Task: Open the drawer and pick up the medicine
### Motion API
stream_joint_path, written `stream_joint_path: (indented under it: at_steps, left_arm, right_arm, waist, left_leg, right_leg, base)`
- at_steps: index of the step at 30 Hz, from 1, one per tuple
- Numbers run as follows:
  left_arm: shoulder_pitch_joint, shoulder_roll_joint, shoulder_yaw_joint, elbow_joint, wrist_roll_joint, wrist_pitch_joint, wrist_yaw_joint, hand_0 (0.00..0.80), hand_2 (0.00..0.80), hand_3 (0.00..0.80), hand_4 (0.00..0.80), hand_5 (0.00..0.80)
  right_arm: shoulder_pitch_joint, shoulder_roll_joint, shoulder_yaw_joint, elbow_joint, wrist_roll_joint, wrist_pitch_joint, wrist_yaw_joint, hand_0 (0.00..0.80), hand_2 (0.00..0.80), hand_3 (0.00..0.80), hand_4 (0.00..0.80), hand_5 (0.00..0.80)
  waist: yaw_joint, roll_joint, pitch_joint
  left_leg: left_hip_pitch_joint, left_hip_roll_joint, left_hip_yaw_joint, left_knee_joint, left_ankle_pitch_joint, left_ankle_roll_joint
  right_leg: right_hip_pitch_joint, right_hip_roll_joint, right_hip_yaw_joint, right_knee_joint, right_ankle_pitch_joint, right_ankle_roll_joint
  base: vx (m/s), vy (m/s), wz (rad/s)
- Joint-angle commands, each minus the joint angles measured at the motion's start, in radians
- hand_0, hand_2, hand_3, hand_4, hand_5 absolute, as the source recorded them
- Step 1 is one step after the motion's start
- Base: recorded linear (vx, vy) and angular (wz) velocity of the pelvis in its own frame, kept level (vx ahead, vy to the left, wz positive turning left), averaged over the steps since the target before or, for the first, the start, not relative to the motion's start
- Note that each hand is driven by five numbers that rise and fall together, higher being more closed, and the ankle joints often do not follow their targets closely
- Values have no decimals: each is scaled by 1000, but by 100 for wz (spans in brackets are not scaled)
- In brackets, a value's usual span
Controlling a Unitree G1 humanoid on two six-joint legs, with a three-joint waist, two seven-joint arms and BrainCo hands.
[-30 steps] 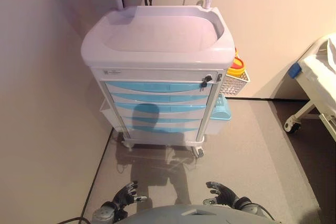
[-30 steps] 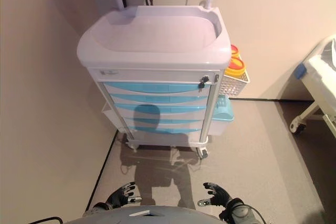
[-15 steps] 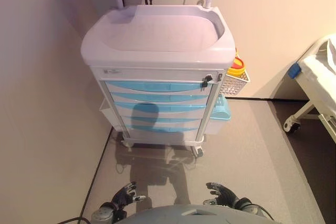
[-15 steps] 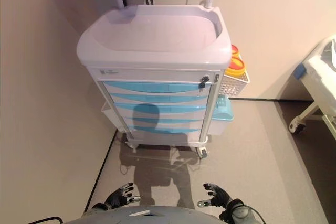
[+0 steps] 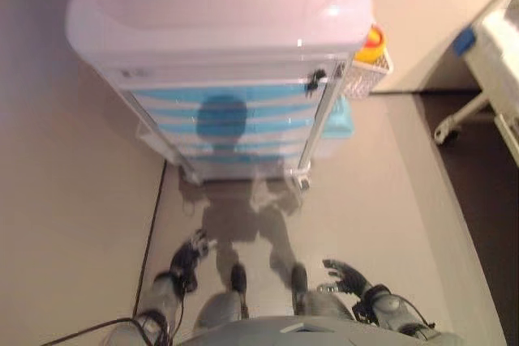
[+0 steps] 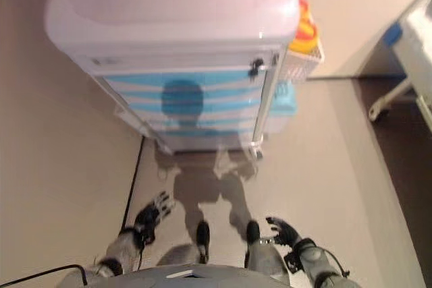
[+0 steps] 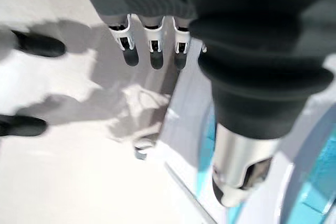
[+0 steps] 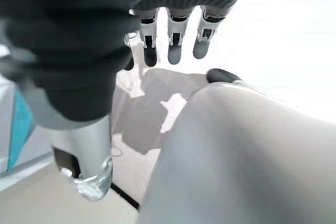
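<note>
The view has swung downward and closer in the last half second: the medical cart (image 5: pixel 219 54) now fills the upper part of both eye views and its top reaches past the frame, where a moment ago the whole cart and the shelf behind it were in sight. That reads as the camera moving, most likely the robot coming toward the cart, not the cart shifting. The stack of blue drawers (image 5: pixel 227 123) is closed, every front flush, with a small dark lock (image 5: pixel 315 80) at the right end of the white panel above them. No medicine can be seen anywhere; it is presumably inside one of the drawers, and which one cannot be told. A white wire basket (image 5: pixel 362 79) holding a yellow container (image 5: pixel 371 39) hangs on the cart's right side, and the corner of a bed (image 5: pixel 495 62) shows at the far right. The left hand (image 5: pixel 190 254) hangs low over the floor (image 5: pixel 389 200) near the wall, fingers straight and relaxed, holding nothing; its wrist view shows the fingers extended with the cart's base and a castor beyond. The right hand (image 5: pixel 344 275) is likewise low and well short of the cart, fingers loosely spread and empty. The task has barely started: the approach looks under way, and a drawer front has yet to be reached.
</note>
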Motion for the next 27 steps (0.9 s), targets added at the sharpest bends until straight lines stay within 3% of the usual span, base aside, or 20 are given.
stream_joint_path:
  at_steps: [1, 10, 20, 27]
  left_arm:
    - [-52, -2, 42, -87, -110, -69, -15, 0, 0, 0, 0, 0]
    - [-208, 44, 33, -299, -472, -77, -104, 0, 0, 0, 0, 0]
    - [-437, 177, 119, -284, -729, -47, -196, 0, 0, 0, 0, 0]
    - [-596, 266, 131, -254, -809, -39, -191, 0, 0, 0, 0, 0]
  right_arm:
    - [-32, 13, 50, -76, 18, -46, -49, 0, 0, 0, 0, 0]
    - [-56, -13, 121, -160, 32, -27, -88, 0, 0, 0, 0, 0]
    - [-1, -16, 152, -204, 79, -73, -102, 0, 0, 0, 0, 0]
    - [28, -9, 187, -237, 78, -111, -137, 0, 0, 0, 0, 0]
  waist:
    - [-34, -62, 39]
    - [-64, -98, 101]
    - [-116, -159, 132]
    - [-148, -188, 138]
  left_leg:
    - [-158, -65, -10, 195, -99, 69]
    - [-349, -62, -12, 375, -158, 83]
    - [-406, -30, 31, 492, -239, 84]
    - [-416, -21, 54, 539, -278, 88]
  right_leg:
    - [-125, -17, 49, 82, 42, 32]
    - [-303, 14, 80, 217, 22, 23]
    - [-320, 27, 110, 206, 46, 25]
    - [-307, 27, 124, 172, 66, 29]
  base:
    - [-178, -3, -38]
    - [-90, 9, -15]
    - [-9, -33, -15]
    - [27, -40, -11]
